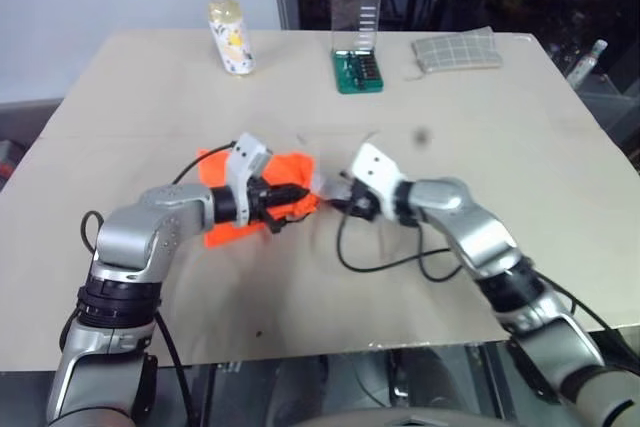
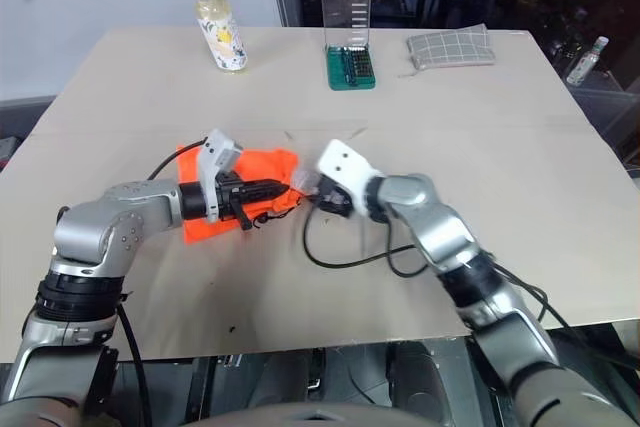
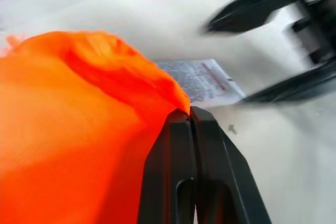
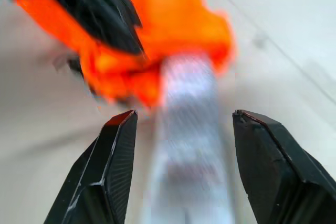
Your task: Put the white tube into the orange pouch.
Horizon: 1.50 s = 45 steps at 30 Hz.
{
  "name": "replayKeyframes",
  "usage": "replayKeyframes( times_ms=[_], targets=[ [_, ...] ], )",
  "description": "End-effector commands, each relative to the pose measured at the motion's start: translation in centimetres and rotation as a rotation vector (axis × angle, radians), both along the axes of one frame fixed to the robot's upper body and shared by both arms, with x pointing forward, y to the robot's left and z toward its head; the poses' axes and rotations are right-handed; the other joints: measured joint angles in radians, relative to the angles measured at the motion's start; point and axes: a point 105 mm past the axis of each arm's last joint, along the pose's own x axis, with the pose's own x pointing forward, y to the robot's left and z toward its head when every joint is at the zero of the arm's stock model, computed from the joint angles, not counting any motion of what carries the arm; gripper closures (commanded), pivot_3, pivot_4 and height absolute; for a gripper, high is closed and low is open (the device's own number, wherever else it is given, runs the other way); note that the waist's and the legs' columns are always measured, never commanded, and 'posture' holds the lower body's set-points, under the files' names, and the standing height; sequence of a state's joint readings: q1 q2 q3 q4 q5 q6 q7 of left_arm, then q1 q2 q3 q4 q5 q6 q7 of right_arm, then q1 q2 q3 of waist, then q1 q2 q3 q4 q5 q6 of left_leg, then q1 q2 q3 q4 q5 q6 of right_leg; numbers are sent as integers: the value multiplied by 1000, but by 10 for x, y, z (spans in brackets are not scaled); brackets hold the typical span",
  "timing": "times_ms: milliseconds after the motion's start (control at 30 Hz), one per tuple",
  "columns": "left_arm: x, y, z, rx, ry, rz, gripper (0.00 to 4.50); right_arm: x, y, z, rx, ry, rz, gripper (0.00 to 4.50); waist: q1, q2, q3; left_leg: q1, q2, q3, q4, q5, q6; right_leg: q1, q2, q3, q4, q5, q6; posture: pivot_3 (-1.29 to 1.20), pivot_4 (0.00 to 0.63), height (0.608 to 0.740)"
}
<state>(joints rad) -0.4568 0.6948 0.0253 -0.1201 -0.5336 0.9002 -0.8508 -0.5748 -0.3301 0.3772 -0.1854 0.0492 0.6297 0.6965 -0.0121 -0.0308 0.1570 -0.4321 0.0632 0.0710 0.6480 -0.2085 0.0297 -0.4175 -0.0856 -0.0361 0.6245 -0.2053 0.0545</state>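
Left gripper point(image 1: 293, 194) is clamped on the orange pouch point(image 1: 228, 228) rim, holding its mouth up, while the white tube point(image 4: 186, 145) sits half inside (right gripper point(image 4: 184, 129) spread open around it).

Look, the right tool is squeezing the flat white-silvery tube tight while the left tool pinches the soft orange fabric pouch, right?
Not quite. The right tool stands open around the flat white-silvery tube, as the right wrist view shows. The left tool does pinch the soft orange fabric pouch.

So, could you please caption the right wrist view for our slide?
Open right gripper astride the white tube, whose far end enters the orange pouch.
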Motion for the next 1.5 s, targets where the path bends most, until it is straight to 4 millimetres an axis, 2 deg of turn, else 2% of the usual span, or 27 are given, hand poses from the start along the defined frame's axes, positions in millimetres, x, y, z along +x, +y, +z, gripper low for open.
replayKeyframes(
  times_ms=[33,233,300,467,600,667,767,867,933,1067,1200,1433,1500],
  targets=[
    [1,-5,11,-2,-52,-40,4500,2,-15,5,-38,-103,-76,1606,-3,0,0,1,0,0,0,0,0,0,0,0,0,0,0,0,150,740],
    [0,-7,11,11,-66,-62,4500,14,-32,-22,-236,-197,-126,1606,-2,0,0,0,0,1,0,0,0,0,0,0,-1,0,0,0,150,740],
    [0,-7,10,13,-68,-65,4500,17,-30,-27,-268,-206,-116,1606,-2,0,0,0,0,1,0,0,0,0,0,0,-1,0,0,0,150,740],
    [-1,-9,8,19,-75,-74,4500,20,-4,-39,-286,-221,-55,1606,-6,-1,0,1,1,1,0,0,0,0,0,0,0,0,0,0,150,740],
    [-6,-12,8,27,-86,-101,4500,33,16,-32,-255,-278,-62,1606,-8,-1,-1,1,1,1,1,0,0,0,1,0,0,0,0,0,150,740],
    [-15,-15,7,48,-103,-153,4500,40,37,-19,-216,-356,-29,1606,-23,-1,-1,2,1,1,0,1,0,0,1,1,0,0,0,0,150,740],
    [-26,-20,10,50,-143,-236,4500,37,63,2,-79,-394,24,1606,-27,0,0,1,2,0,0,1,-1,0,1,1,0,0,0,0,150,740],
    [-33,-23,18,27,-184,-294,4500,32,73,16,-6,-424,71,1606,-22,0,0,-1,1,1,-2,1,-1,-2,1,1,0,1,1,0,150,740],
    [-32,-25,24,-6,-201,-296,4500,30,70,21,16,-437,74,1606,-16,0,0,-2,1,1,-2,1,-1,-2,1,0,-1,2,3,0,150,740],
    [-32,-31,58,-210,-210,-324,4500,27,43,31,65,-390,36,1606,2,-1,1,-2,0,1,-2,0,-1,-2,0,0,-1,1,1,0,150,740],
    [-36,-30,77,-334,-172,-380,4500,21,18,45,131,-316,4,1606,-2,-1,1,-1,0,0,-1,1,-1,-2,0,0,0,1,1,0,150,740],
    [-35,-26,90,-426,-174,-426,4500,-2,-19,61,252,-94,4,1606,-2,0,2,0,1,0,-1,1,-1,0,1,0,0,2,3,0,150,740],
    [-33,-27,84,-399,-166,-425,4500,-11,-24,66,300,-27,25,1606,2,0,2,0,1,0,-1,1,-1,0,1,0,0,1,2,0,150,740]
  ],
)
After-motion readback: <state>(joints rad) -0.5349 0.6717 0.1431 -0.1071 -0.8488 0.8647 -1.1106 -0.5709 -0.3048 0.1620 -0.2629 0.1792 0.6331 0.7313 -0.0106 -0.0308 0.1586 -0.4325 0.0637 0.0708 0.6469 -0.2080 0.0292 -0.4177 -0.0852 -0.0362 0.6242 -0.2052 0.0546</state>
